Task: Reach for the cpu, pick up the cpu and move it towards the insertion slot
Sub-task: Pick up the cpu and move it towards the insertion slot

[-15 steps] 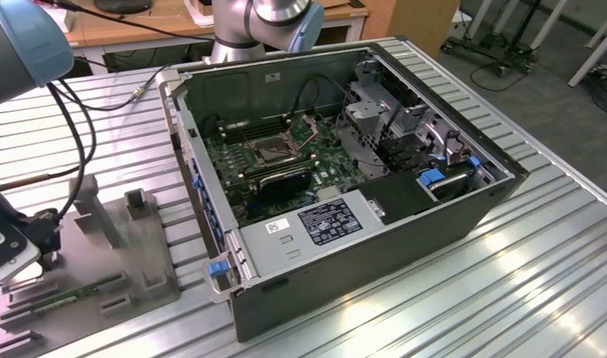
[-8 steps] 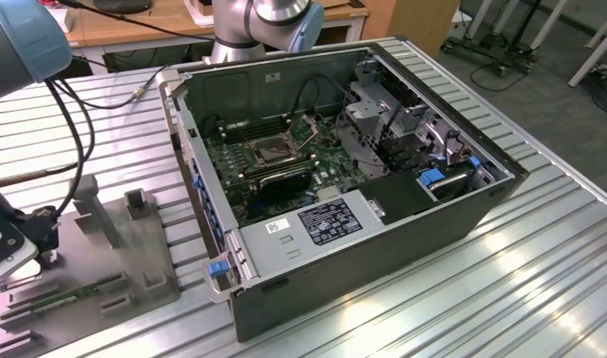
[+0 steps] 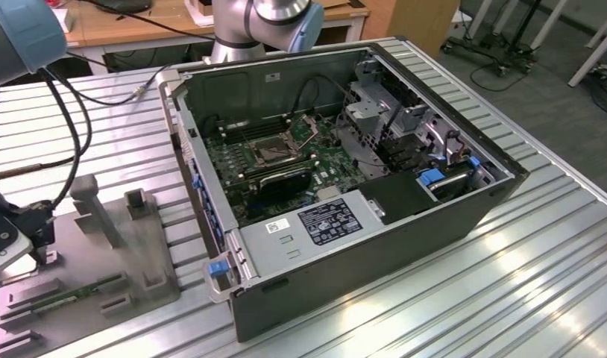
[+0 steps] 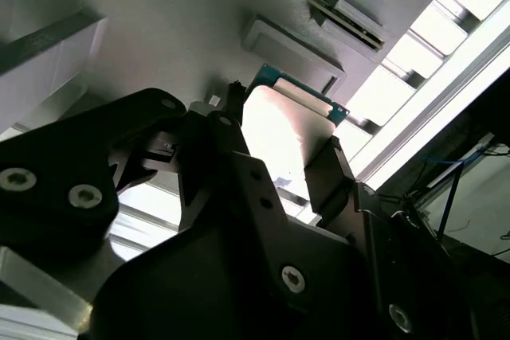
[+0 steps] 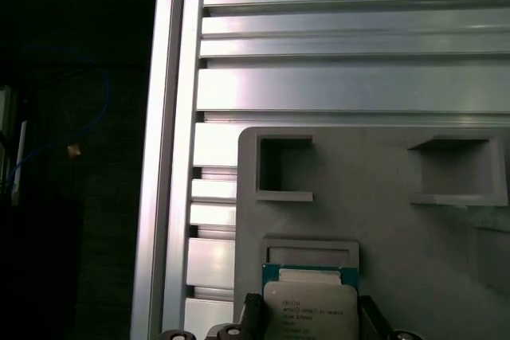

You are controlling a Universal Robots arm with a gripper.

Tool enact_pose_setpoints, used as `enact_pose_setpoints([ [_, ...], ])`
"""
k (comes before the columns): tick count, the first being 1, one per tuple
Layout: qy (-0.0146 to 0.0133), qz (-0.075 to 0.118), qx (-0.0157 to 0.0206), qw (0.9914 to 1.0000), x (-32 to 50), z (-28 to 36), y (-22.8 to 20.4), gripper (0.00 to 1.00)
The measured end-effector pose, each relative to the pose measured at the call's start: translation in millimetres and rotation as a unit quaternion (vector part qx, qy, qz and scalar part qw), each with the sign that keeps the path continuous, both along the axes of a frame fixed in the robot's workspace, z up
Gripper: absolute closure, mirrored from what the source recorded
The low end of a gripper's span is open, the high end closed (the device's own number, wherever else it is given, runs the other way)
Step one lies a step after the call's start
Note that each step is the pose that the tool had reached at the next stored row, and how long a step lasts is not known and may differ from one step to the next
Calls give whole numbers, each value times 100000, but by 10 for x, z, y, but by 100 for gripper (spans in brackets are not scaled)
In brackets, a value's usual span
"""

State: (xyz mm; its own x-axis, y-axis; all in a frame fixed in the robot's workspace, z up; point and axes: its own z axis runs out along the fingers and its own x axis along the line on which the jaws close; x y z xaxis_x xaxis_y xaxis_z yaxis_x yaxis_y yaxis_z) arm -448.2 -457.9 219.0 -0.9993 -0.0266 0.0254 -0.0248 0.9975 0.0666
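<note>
Far left of the exterior view, the gripper (image 3: 30, 250) sits low over the grey tray (image 3: 124, 253). The green memory stick (image 3: 73, 293) lies in a groove nearer the bottom edge.

In both wrist views the cpu (image 5: 309, 306) is sandwiched between the two black fingers (image 4: 328, 173), one on each opposite edge, so I'd call the jaws closed on the chip. Can't tell if it's actually off the tray or just pinched in place.

Moving right to mid-frame in the exterior view, the open computer case (image 3: 383, 283) holds the green board (image 3: 229, 160). The insertion slot (image 3: 270, 152) sits on that board, well apart from the chip and behind the case's near wall.

My take on doing this bit right:
- Grip by the edges only and keep the chip flat.
- Come straight up so the corners don't catch the tray's raised recess walls.
- Get enough height to pass the case wall.

Biggest risk, I reckon, is the chip tilting or slipping in such a thin edge grip.
</note>
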Motion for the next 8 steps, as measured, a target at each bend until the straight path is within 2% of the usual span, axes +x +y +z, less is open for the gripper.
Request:
enact_pose_setpoints([
  [8, 0, 1, 1, 100000, 0, 88, 0, 45],
])
